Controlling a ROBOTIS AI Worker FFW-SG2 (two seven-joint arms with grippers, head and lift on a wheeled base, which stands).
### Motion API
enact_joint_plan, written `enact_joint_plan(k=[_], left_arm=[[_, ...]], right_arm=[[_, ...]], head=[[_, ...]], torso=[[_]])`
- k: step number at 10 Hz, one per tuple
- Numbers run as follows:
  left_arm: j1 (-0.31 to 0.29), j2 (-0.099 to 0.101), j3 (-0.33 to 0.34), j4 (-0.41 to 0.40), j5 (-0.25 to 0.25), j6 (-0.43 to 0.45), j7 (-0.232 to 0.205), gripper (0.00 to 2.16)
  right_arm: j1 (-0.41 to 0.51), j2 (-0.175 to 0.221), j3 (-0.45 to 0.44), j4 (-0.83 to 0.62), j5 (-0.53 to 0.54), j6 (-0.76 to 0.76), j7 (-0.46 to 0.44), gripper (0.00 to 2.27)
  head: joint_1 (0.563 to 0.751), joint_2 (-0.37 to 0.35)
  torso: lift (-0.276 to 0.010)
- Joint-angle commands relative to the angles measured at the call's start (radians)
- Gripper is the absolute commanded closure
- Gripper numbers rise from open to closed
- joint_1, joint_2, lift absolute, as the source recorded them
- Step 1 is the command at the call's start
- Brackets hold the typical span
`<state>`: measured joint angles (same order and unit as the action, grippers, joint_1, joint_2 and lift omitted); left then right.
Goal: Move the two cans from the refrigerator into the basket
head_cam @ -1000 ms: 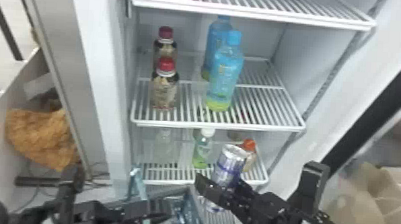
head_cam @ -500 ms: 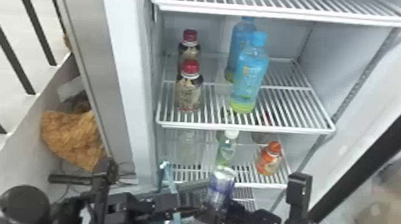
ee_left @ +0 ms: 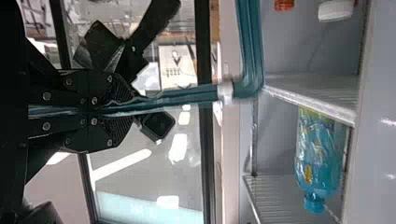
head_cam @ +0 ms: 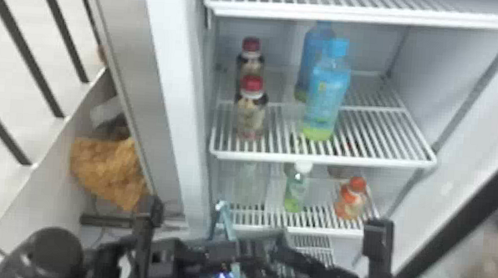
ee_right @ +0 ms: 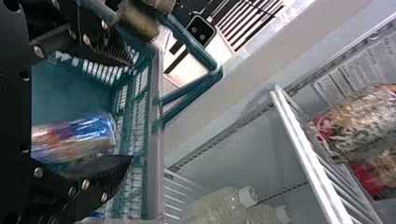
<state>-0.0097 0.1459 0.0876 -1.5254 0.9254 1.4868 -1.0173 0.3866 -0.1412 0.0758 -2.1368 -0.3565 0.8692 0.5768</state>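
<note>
One can (ee_right: 74,137) lies on its side, down within the basket (ee_right: 156,186), at the middle left of the right wrist view. Around it the right gripper (head_cam: 272,270), at the bottom centre of the head view, stands open, a gap showing between the can and one finger; whether the other finger touches it, I cannot tell. A bit of something blue (ee_right: 95,216) near that wrist view's bottom edge is too small to make out. The left gripper (head_cam: 225,252), at the head view's lower centre, is closed on the basket's teal handle (ee_left: 187,95). In the refrigerator, at the head view's centre, two red-capped bottles (head_cam: 251,111) stand one behind the other, two blue bottles (head_cam: 326,96) beside them; below, a white-capped bottle (head_cam: 297,190) stands left of an orange one (head_cam: 350,202).
</note>
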Motion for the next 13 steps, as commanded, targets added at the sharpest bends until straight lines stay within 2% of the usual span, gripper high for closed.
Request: enact_joint_plan(k=[1,7,9,11,13], left_arm=[[0.002,0.000,0.002,0.000,0.000,0.000,0.000,1.19],[0.015,0.003,0.014,0.000,0.000,0.000,0.000,1.19],[0.017,0.003,0.014,0.000,0.000,0.000,0.000,1.19],[0.027,0.003,0.024,0.000,-0.004,0.003,0.000,1.19],[0.037,0.000,0.032,0.000,-0.006,0.005,0.003,1.19]], right_arm=[[0.009,0.006,-0.022,-0.017,0.020,0.000,0.000,0.15],[0.072,0.029,-0.154,-0.115,0.093,-0.045,-0.003,0.18],[0.136,0.032,-0.213,-0.118,0.131,-0.153,-0.003,0.18],[0.220,0.041,-0.263,-0.127,0.133,-0.263,-0.005,0.18],[0.303,0.046,-0.307,-0.137,0.129,-0.403,-0.006,0.18]], head=[[0.695,-0.013],[0.695,-0.089],[0.695,-0.136],[0.695,-0.203],[0.695,-0.240]], torso=[[-0.025],[-0.025],[-0.025],[-0.025],[-0.025]])
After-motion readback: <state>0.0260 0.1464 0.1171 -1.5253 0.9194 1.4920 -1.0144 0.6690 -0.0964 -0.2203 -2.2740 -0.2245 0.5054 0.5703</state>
